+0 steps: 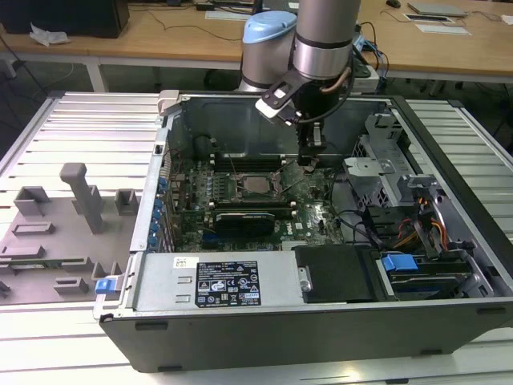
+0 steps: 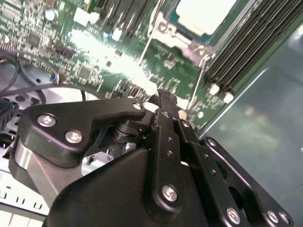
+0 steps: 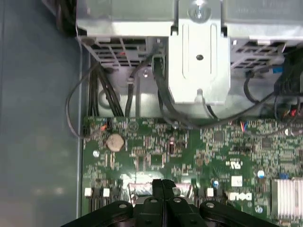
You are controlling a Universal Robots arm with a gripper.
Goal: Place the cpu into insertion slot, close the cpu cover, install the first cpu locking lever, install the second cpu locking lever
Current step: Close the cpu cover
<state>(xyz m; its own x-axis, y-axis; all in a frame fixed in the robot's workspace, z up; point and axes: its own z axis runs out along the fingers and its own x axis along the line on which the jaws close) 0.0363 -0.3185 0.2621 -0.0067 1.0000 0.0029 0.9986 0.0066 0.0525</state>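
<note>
Cpu, a small flat square chip with a silvery-beige top (image 1: 258, 185), lies in the square dark-framed insertion slot (image 1: 237, 188) in the exterior view. The black pincer (image 1: 311, 154) hangs just right of it, low over the green motherboard (image 1: 317, 215), likely to reach the socket's hardware. A white printed sticker (image 1: 228, 290) fronts the near grey box. In the second wrist view, the thin silvery cpu cover (image 2: 165, 29) rims the chip. In the first wrist view, the fingers (image 3: 156, 187) press together, holding nothing.

The claw (image 1: 311, 154) hangs over the green motherboard (image 1: 318, 213) (near the cpu (image 1: 258, 185), not touching it).
</note>
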